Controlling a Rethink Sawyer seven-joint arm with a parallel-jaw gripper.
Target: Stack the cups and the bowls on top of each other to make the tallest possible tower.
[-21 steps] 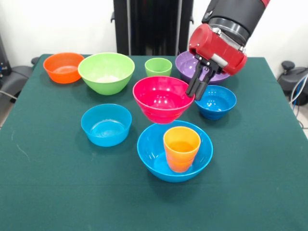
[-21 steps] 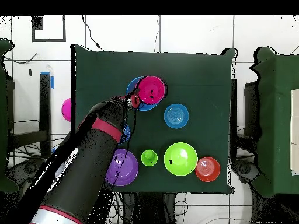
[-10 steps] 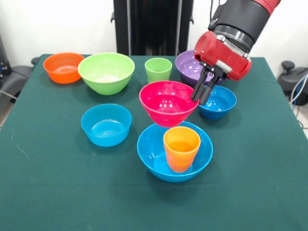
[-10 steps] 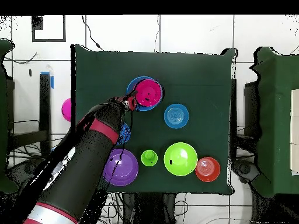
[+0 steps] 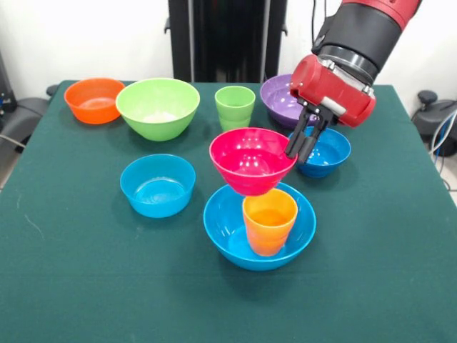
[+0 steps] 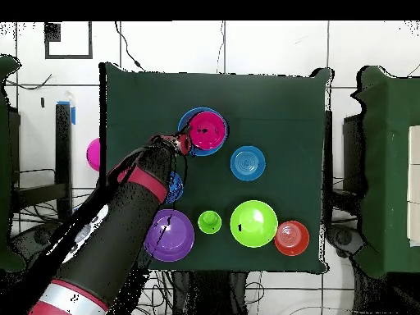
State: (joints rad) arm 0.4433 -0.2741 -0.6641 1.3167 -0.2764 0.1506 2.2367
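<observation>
Gripper pinches the rim of the pink-red bowl, and the orange-yellow cup stands just below, slightly nearer the camera

Gripper, clamped on rim of pink-red bowl, lowered slightly since a second ago. Bowl carried along: still hanging above large blue bowl, partly over orange-yellow cup.

Pink-red bowl, orange-yellow cup, large blue bowl, dark green tablecloth.
</observation>
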